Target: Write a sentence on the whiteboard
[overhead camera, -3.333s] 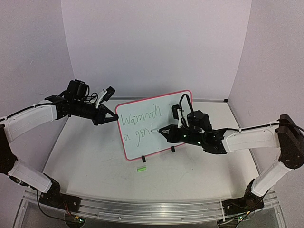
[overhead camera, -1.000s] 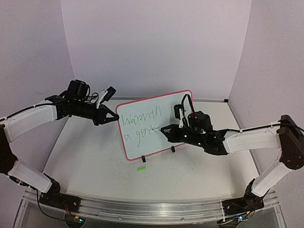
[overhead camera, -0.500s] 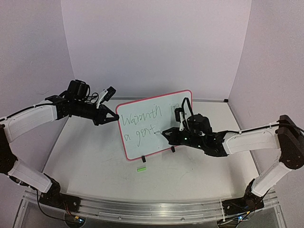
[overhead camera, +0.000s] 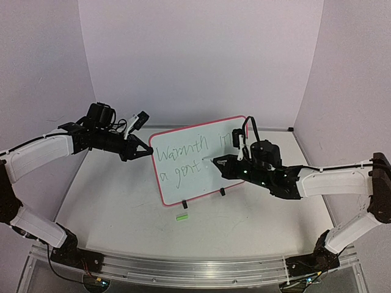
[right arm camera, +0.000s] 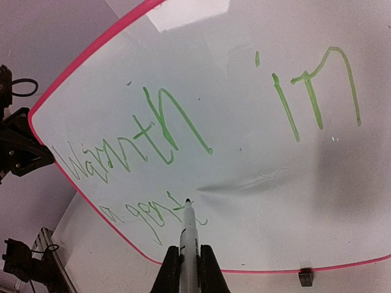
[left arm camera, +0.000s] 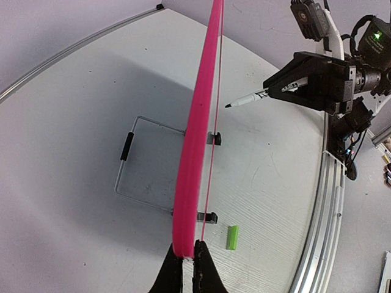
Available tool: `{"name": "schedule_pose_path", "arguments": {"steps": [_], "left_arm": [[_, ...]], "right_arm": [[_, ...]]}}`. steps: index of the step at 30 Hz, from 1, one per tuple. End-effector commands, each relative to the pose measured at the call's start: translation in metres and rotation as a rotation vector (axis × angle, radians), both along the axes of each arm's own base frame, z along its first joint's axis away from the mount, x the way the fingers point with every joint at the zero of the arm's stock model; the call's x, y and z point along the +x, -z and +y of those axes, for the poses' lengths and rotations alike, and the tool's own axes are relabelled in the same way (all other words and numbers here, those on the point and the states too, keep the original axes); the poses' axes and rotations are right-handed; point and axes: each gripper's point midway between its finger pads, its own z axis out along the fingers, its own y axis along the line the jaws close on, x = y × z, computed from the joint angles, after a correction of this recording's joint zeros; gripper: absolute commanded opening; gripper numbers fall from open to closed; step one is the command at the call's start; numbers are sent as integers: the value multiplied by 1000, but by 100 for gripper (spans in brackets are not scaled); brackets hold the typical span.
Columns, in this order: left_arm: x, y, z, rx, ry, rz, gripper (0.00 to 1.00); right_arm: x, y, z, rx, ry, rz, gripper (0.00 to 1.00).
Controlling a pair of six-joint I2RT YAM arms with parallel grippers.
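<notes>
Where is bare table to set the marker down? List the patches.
Bare table lies left of the green cap, out to the left arm, and right of the cap, toward the rail. Crowded around the whiteboard and right gripper.

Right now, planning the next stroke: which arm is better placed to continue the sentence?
Right. The right pincer holds the marker, tip near the unfinished sentence on the whiteboard; the left pincer clamps that board's edge, steadying it.

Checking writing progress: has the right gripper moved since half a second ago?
Yes. The right gripper moved up and slightly right across the whiteboard, away from its right clip foot.
</notes>
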Motion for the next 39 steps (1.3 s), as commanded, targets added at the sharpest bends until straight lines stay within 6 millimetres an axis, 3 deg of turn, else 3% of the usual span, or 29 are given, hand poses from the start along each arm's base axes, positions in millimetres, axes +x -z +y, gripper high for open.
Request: {"name": "schedule_pose_path", "arguments": {"steps": [1,10,19,25,33,39], "left_arm": [[-16,33,2,99,28,88,0],[-17,32,1,99,28,86,0],[-17,31,2,100,28,83,0],[-17,31,2,101,27,81,0],[-17,32,2,102,28,84,0],[-16,33,2,103,27,85,0]], "right_arm": [[7,-20,1,23,17,-49,0],[13,-25,12,24,-6,-56,0],[21,-14,11,2,27,-32,0],[19,5,1,-28,58,3,0],[10,44,-5,-71,53,83,0],[11,44,-10,-76,77,78,0]]}}
